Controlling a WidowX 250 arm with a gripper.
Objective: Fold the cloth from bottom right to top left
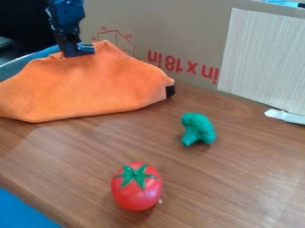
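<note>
Camera view, pincer at orange cloth

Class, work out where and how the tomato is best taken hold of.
Probably come straight down onto the tomato and grip opposite sides at its widest part: it is round, sits with its green leaves upward, and has nothing over it.

The gripper touched the orange cloth near its top; broccoli and a tomato sat on the table.
</note>
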